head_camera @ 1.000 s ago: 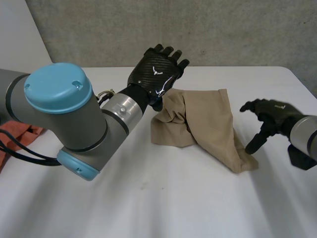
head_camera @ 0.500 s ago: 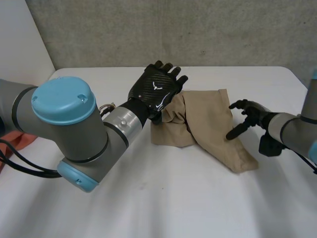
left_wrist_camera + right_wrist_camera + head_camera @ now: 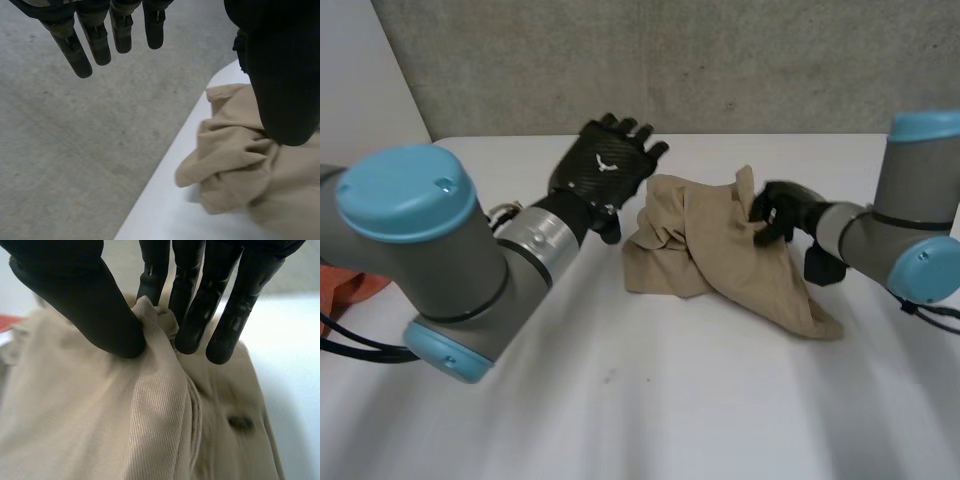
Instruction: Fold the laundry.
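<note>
The beige garment (image 3: 720,255) lies crumpled toward the far edge of the table (image 3: 650,400). The right hand (image 3: 782,210) pinches only a thin ridge of it, which may slip out when lifted. The left hand (image 3: 603,168) is open and holds nothing.

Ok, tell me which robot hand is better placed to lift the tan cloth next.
Right. The right robot hand pinches a fold of the tan cloth, while the left robot hand hovers open beside it, holding nothing.

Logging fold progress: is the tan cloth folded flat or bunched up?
Bunched up: the tan cloth lies crumpled in wrinkles on the table, a ridge pinched by the right hand.
</note>
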Robot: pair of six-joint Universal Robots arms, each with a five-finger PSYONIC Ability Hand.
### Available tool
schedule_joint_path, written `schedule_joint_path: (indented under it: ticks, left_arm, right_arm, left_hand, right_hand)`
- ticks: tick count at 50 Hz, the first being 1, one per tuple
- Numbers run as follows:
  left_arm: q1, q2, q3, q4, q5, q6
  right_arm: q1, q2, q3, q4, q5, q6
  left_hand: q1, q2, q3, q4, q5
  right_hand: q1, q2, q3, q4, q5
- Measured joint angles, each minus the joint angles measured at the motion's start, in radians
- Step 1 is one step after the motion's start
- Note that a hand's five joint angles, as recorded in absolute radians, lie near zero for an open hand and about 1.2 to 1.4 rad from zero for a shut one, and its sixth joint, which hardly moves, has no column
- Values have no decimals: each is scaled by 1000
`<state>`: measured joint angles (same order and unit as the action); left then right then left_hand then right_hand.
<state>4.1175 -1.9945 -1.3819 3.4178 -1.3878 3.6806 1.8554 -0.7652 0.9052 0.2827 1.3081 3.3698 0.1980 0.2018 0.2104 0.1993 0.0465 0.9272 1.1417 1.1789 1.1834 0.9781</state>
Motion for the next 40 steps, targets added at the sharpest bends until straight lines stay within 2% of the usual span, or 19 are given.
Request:
schedule_joint_path:
  ticks: [1,9,13,14,15,20,21,23,24,27,31,33,40]
  left_arm:
    - [6,8,-1,0,-1,0]
    - [49,83,-21,1,-36,-12]
    - [61,116,-45,2,-51,-27]
    - [61,116,-45,2,-51,-27]
    - [65,129,-58,2,-54,-33]
    - [68,156,-104,2,-55,-45]
    - [68,159,-113,1,-54,-45]
    - [67,163,-127,1,-54,-46]
    - [66,165,-135,1,-53,-46]
    - [64,165,-147,2,-51,-46]
    - [62,164,-152,3,-47,-46]
    - [61,160,-152,4,-43,-44]
    - [59,151,-146,10,-27,-41]
  right_arm:
    - [9,-11,3,-3,0,-22]
    - [209,-142,124,-27,-1,-471]
    - [344,-167,261,-47,-1,-766]
    - [344,-167,261,-47,-1,-766]
    - [381,-170,313,-65,-1,-852]
    - [437,-185,441,-157,-1,-1002]
    - [439,-193,458,-178,-2,-1012]
    - [439,-207,480,-208,-2,-1018]
    - [437,-230,507,-250,-2,-1016]
    - [430,-270,539,-302,-3,-998]
    - [419,-326,572,-347,-4,-967]
    - [397,-397,607,-377,-4,-916]
    - [367,-482,649,-355,0,-812]
  left_hand:
    - [0,0,0,0,0]
    - [0,0,0,0,0]
    - [0,0,0,0,0]
    - [0,0,0,0,0]
    - [0,0,0,0,0]
    - [0,0,0,0,0]
    - [0,0,0,0,0]
    - [0,0,0,0,0]
    - [0,0,0,0,0]
    - [0,0,0,0,0]
    - [0,0,0,0,0]
    - [0,0,0,0,0]
    - [0,0,0,0,0]
  right_hand:
    - [0,0,0,0,0]
    - [0,12,0,0,6]
    - [0,20,0,1,6]
    - [0,20,0,1,6]
    - [0,22,0,1,6]
    - [-10,-10,-31,-34,-16]
    - [-68,-108,-140,-143,-117]
    - [-115,-144,-175,-179,-150]
    - [-491,-583,-592,-594,-560]
    - [-691,-864,-910,-912,-880]
    - [-709,-903,-949,-945,-908]
    - [-719,-930,-970,-957,-913]
    - [-719,-930,-970,-957,-913]
